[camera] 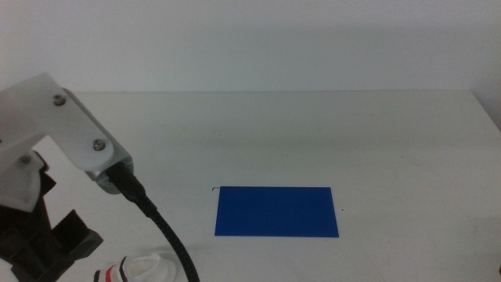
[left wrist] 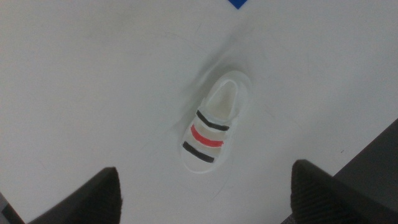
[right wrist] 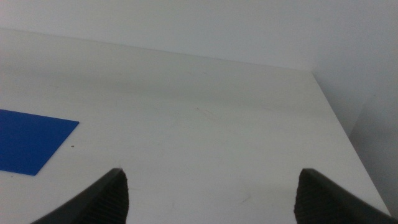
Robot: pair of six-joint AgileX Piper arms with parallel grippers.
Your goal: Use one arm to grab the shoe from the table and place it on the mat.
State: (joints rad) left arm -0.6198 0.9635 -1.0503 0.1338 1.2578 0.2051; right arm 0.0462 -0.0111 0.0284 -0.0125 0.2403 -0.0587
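Observation:
The shoe (left wrist: pixel 211 127), a white sandal with two black straps and one red strap, lies flat on the white table (left wrist: pixel 93 74). My left gripper (left wrist: pixel 205 169) hangs above it, open and empty, one jaw on each side of the shoe and well apart from it. In the middle view the left arm (camera: pixel 74 133) comes in at the left, and only part of the shoe (camera: pixel 141 268) shows at the bottom edge. The blue mat (camera: pixel 278 211) lies flat at the table's middle, to the right of the shoe. My right gripper (right wrist: pixel 211 174) is open and empty over bare table, with the mat (right wrist: pixel 31 140) off to one side.
The left arm's black cable (camera: pixel 160 227) hangs beside the shoe. A corner of the mat (left wrist: pixel 239 3) shows in the left wrist view. The table's edge (left wrist: pixel 373 162) runs close to the shoe, with dark floor beyond. The table's right edge (right wrist: pixel 339 124) shows in the right wrist view.

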